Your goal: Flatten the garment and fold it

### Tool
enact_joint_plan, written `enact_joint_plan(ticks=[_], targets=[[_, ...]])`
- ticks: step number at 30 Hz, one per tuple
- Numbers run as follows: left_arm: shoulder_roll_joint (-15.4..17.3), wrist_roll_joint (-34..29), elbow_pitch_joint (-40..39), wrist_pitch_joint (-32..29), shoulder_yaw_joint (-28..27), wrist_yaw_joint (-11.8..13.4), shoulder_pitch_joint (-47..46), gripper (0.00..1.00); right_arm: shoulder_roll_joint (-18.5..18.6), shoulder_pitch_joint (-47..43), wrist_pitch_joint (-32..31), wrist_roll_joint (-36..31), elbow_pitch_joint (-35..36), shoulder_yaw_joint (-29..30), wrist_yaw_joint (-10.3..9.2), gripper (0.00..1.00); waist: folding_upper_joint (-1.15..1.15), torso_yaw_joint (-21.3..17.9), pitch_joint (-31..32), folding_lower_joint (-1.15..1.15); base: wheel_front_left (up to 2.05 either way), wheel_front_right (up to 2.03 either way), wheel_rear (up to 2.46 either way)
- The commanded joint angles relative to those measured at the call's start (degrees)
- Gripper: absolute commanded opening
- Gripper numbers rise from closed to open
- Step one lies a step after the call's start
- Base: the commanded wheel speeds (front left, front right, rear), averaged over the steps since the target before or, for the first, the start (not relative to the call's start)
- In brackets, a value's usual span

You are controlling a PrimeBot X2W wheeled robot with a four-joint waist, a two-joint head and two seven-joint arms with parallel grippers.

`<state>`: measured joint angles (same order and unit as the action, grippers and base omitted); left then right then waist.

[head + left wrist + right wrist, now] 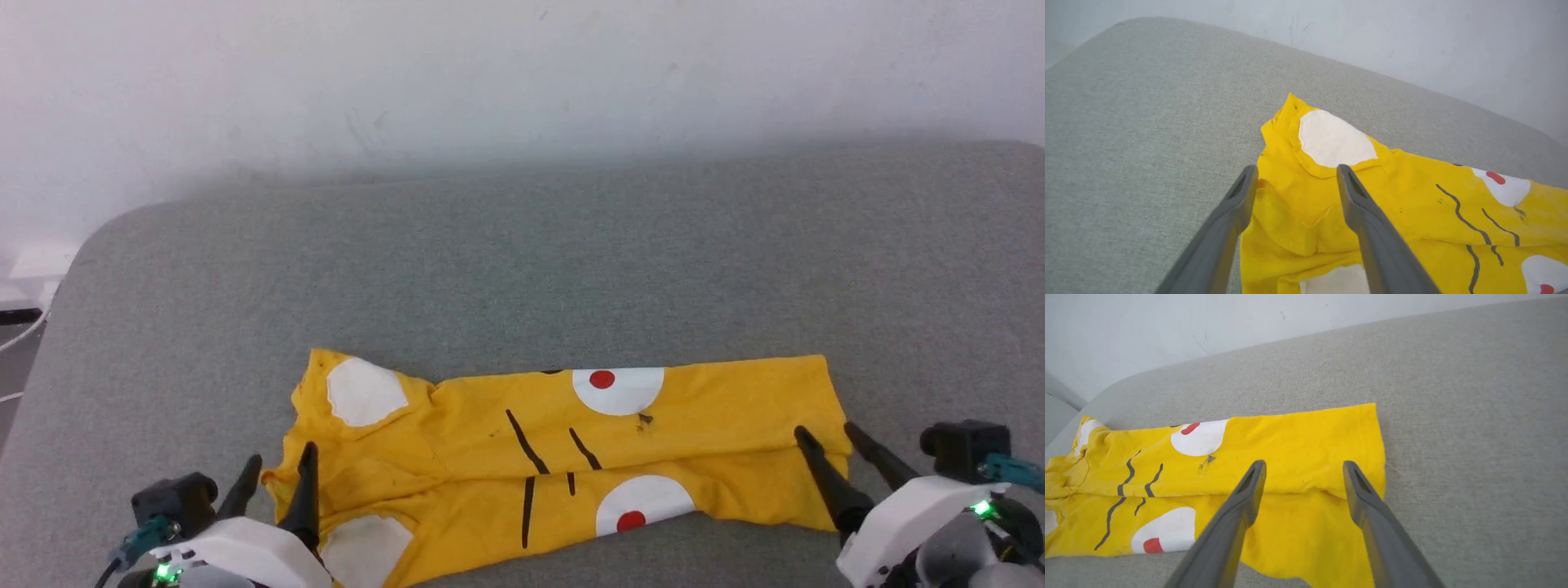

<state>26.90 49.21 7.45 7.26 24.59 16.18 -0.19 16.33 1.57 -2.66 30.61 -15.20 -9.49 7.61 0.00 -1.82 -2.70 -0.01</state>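
T-shirt (718,408): bright yellow, printed with white ovals, red dots and black lines. Upholstered surface (522,261): woven in plain light grey. Wall (522,73): painted white, faintly scuffed. Left gripper (282,454) and right gripper (824,428): fingers finished in dark grey, housings in white.

The folded yellow cotton T-shirt (563,449) with printed white ovals lies stretched left to right on the near part of the grey fabric cushion (522,269), the pale wall (522,73) behind. The left gripper (282,454) stands at its left end, the right gripper (824,428) at its right end
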Motion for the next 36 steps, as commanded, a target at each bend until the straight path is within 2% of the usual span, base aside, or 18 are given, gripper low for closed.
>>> enact_joint_plan(ticks=[1,5,10,17,25,28,29,30,31,36], targets=[[0.11,-1.02,-0.58,2.20,-0.77,-0.04,-0.04,1.00,-0.20,-0.99,-1.47,-0.43,2.11,1.92,-0.12,1.00,0.00,-0.48,0.27,0.01,0.00,0.00,0.00],[0.22,-4.59,-1.76,6.62,-2.81,-0.18,-1.15,1.00,-0.35,-1.28,-8.20,-0.38,5.93,8.87,-0.12,1.00,0.00,-0.18,-0.17,0.01,0.00,0.00,0.00],[-1.81,-12.88,-5.98,7.69,-7.75,-1.23,-2.95,1.00,0.35,1.74,-18.13,0.48,3.81,13.75,-0.12,1.00,0.00,1.90,-1.23,0.01,0.00,0.00,0.00],[-7.74,-24.21,-12.71,7.73,-15.17,-4.60,-0.24,1.00,0.81,6.84,-29.08,2.68,-2.50,14.13,-0.12,1.00,0.00,5.36,-2.91,0.01,0.00,0.00,0.00],[-12.11,-28.73,-12.57,7.73,-17.61,-8.71,0.85,1.00,-1.35,10.61,-37.63,2.85,-10.01,12.62,-0.12,1.00,0.00,7.50,-4.32,0.01,0.00,0.00,0.00],[-12.91,-29.93,-11.82,7.74,-17.98,-9.48,1.04,1.00,-2.85,9.84,-43.43,3.93,-12.27,11.32,-0.12,1.00,0.00,7.70,-4.21,0.01,0.00,0.00,0.00],[-13.18,-30.17,-11.67,7.74,-18.17,-9.64,1.15,1.00,-3.38,9.48,-45.44,4.43,-12.58,10.81,-0.12,0.89,0.00,7.65,-4.11,0.01,0.00,0.00,0.00],[-13.43,-30.26,-11.26,7.74,-18.26,-9.76,1.41,1.00,-3.89,9.26,-46.94,5.11,-12.51,10.54,-0.12,0.32,0.00,7.53,-3.97,0.01,0.00,0.00,0.00],[-13.64,-30.42,-11.04,7.74,-18.40,-9.84,1.59,1.00,-4.10,9.13,-47.94,5.54,-12.20,10.34,-0.12,0.00,0.00,7.35,-3.86,0.01,0.00,0.00,0.00],[-13.95,-31.55,-10.20,7.74,-18.73,-9.99,2.31,1.00,-2.62,10.29,-47.09,5.27,-9.11,9.91,-0.12,0.00,0.00,6.28,-3.04,0.01,0.00,0.00,0.00]])
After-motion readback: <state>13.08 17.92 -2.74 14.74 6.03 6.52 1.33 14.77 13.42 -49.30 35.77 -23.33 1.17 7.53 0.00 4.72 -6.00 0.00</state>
